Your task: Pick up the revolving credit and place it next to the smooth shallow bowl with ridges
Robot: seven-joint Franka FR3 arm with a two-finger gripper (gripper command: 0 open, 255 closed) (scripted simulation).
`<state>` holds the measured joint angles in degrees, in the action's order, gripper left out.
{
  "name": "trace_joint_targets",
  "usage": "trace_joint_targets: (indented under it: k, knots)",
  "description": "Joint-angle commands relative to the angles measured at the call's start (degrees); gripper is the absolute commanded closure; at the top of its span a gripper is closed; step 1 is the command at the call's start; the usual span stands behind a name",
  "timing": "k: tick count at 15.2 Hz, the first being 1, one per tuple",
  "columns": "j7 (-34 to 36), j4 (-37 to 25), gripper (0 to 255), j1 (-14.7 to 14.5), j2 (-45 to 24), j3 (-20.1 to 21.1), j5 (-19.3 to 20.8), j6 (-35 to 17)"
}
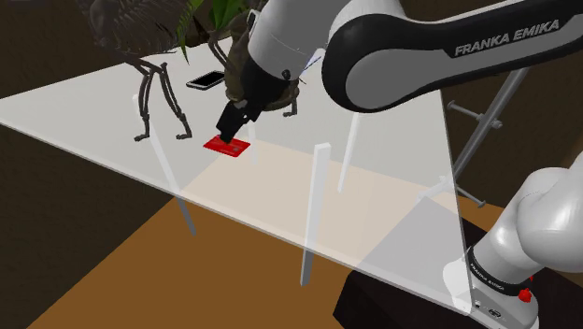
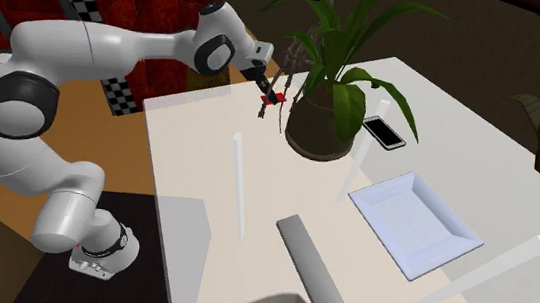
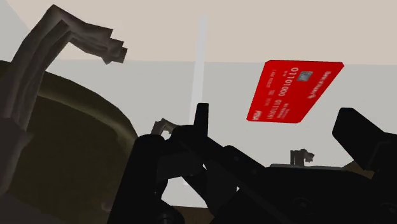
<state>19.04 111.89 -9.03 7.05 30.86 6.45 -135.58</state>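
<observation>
The arm is glossy white, with rounded links and dark grey joint bands, one lettered FRANKA EMIKA. The gripper is all black. A small red button marks the base.

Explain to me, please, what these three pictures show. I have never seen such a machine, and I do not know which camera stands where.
The machine is a white robot arm standing on a box. Its black pincer has two fingers. The shoulder view looks down from beside the stand. The second exterior view looks from another side of the table. The wrist view comes from a camera on the hand itself. On the pale table lie a red card, a phone, a white shallow dish and a grey bar. A potted plant stands there too. The pincer hangs open close over the card and holds nothing.
</observation>
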Motion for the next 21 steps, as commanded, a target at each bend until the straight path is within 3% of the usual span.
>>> trace_joint_targets:
  k: [1,9,17,18,21]
  knots:
    - [2.48,-2.72,0,-0.27,-2.94,1.66,3.56,-1.6]
    - [6.03,-3.66,0,-0.36,-8.6,2.21,9.09,-5.26]
    - [6.03,-3.66,0,-0.35,-8.6,2.23,9.09,-5.26]
    - [5.91,-3.64,255,-0.31,-8.58,2.19,9.01,-5.28]
    - [5.75,-3.85,255,-0.22,-8.88,2.1,9.1,-5.35]
